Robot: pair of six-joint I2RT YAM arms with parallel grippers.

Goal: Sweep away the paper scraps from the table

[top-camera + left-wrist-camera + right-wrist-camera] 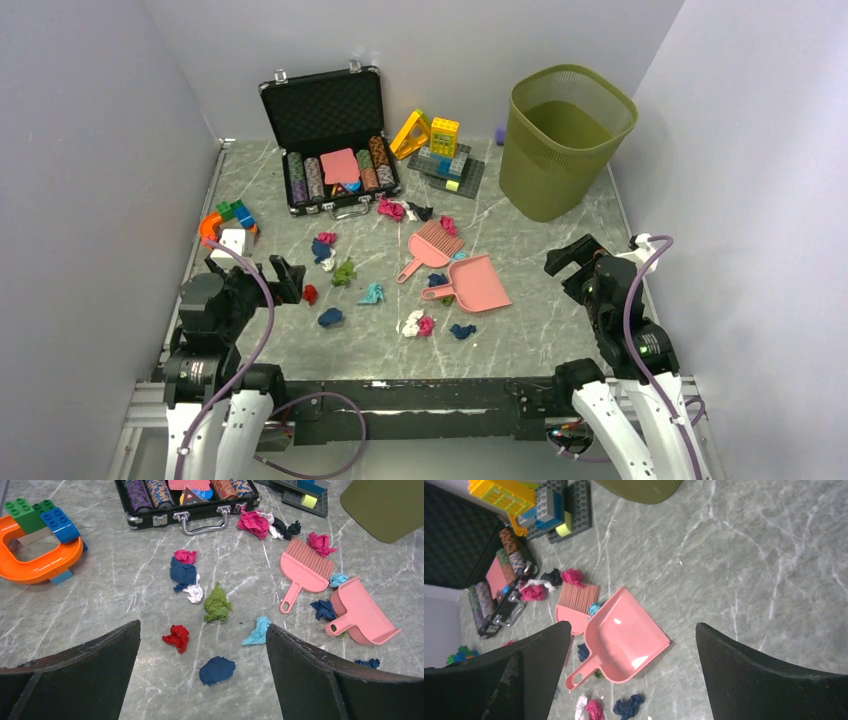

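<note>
Top external | paper scraps (pixel 344 271) lie scattered across the table (pixel 540 300) around the pink brush (pixel 432 248) and dustpan (pixel 477 283), none gathered | left end effector (pixel 284 275) and right end effector (pixel 572 254) both spread wide, empty | task apparently unstarted

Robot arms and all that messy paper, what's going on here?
Nothing is being handled yet. The left gripper and the right gripper both hang open above the grey-green marble-patterned table, holding nothing. Small crumpled paper scraps in many colours lie scattered across its middle. The pink plastic hand brush and the pink plastic dustpan lie untouched among them, and the olive green waste bin stands at the far right.
</note>
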